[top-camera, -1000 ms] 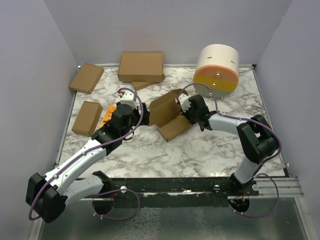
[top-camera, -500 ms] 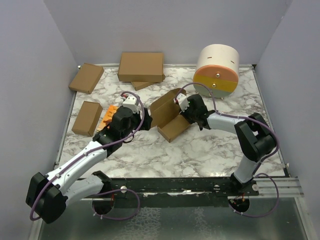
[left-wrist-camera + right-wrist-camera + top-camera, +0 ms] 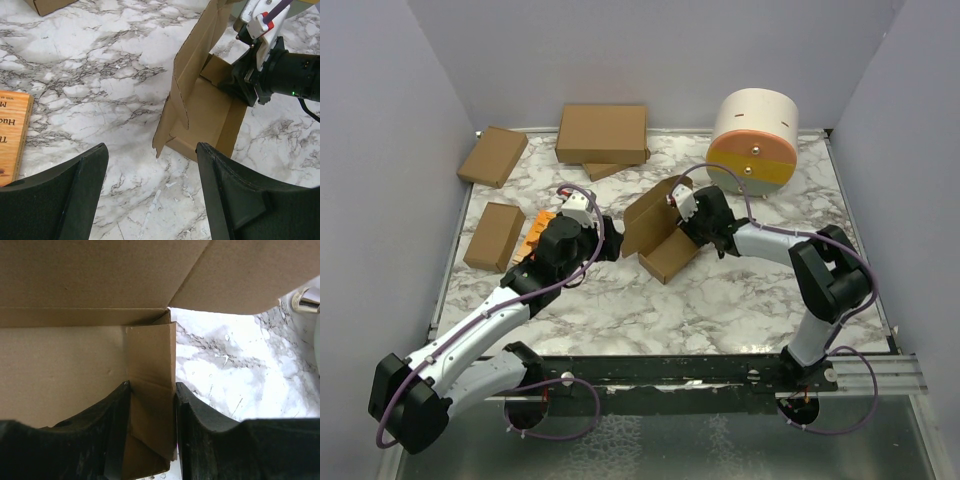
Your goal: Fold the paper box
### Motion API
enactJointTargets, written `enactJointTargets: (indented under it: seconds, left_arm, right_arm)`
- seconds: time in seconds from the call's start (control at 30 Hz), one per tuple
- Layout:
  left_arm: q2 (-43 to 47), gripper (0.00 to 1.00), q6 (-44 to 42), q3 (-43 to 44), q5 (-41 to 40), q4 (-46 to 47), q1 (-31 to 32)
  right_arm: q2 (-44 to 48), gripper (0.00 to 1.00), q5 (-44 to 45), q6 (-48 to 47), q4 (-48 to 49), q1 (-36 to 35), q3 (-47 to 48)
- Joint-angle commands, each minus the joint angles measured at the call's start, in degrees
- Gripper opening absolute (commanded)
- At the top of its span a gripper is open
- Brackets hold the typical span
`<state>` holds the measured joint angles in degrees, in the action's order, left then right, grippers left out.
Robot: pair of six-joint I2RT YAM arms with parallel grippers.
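We see the paper box [image 3: 658, 228] half-raised in the middle of the marble table [image 3: 720, 300], one wall upright. Our left gripper [image 3: 150, 150] hangs just short of it, jaws spread wide on nothing. A flap [image 3: 150, 365] fills the gap of our right gripper [image 3: 150, 385]; whether it is pinched or merely bracketed, we cannot tell. An orange booklet [image 3: 533, 232] lies beside the left wrist, and a cylindrical tub [image 3: 755, 140] stands behind the right arm.

Five boxes [image 3: 660, 232] [image 3: 492, 156] [image 3: 495, 236] [image 3: 602, 133] [image 3: 603, 171], one booklet [image 3: 534, 233], one drum [image 3: 752, 140]

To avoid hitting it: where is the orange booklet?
Top view: the orange booklet lies left of centre, between a small brown carton and the left arm, which partly covers it.
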<state>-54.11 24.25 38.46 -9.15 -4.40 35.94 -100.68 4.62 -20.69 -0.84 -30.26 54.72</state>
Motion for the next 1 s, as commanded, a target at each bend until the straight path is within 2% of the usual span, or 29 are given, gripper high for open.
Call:
enactJointTargets:
  seconds: [0.0, 0.3, 0.33, 0.47, 0.53, 0.7, 0.83, 0.9, 0.97]
  left_arm:
    - [0.79, 0.74, -0.30, -0.53, 1.23, 1.07, -0.34]
    - [0.51, 0.74, -0.40, -0.58, 1.40, 1.07, -0.35]
    - [0.53, 0.74, -0.37, -0.65, 1.37, 1.00, -0.35]
    - [0.75, 0.74, -0.32, -1.37, 0.76, 0.96, -0.35]
    - [0.76, 0.74, -0.32, -1.77, 0.76, 1.12, -0.34]
    - [0.28, 0.74, -0.37, -2.11, 1.24, 1.89, -0.35]
    - [0.19, 0.74, -0.69, -2.00, 1.25, 1.76, -0.35]
    - [0.42, 0.74, -0.64, -1.90, 1.13, 1.39, -0.34]
    - [0.87, 0.74, -0.64, -1.98, 0.89, 1.11, -0.35]
  right_arm:
    - [-1.34, 0.39, -0.26, -0.31, 0.37, 0.27, 2.23]
    - [-2.75, 0.37, -0.69, -0.74, 0.74, 0.38, 3.56]
    - [-3.41, 0.33, -0.67, -0.88, 0.82, 0.39, 3.82]
    - [-5.13, 0.06, 0.46, -1.71, 1.34, 0.47, 4.25]
    - [-5.91, 0.01, 1.67, -2.64, 1.83, 0.47, 3.94]
    - [-6.95, 0.01, 7.22, -5.77, 3.84, 0.38, 2.51]
    - [-6.45, 0.03, 4.86, -5.48, 2.16, 0.38, 3.04]
    - [-5.85, 0.22, 3.47, -4.90, 1.22, 0.38, 3.43]
    - [-4.90, 0.34, 2.23, -4.10, 0.35, 0.46, 3.91]
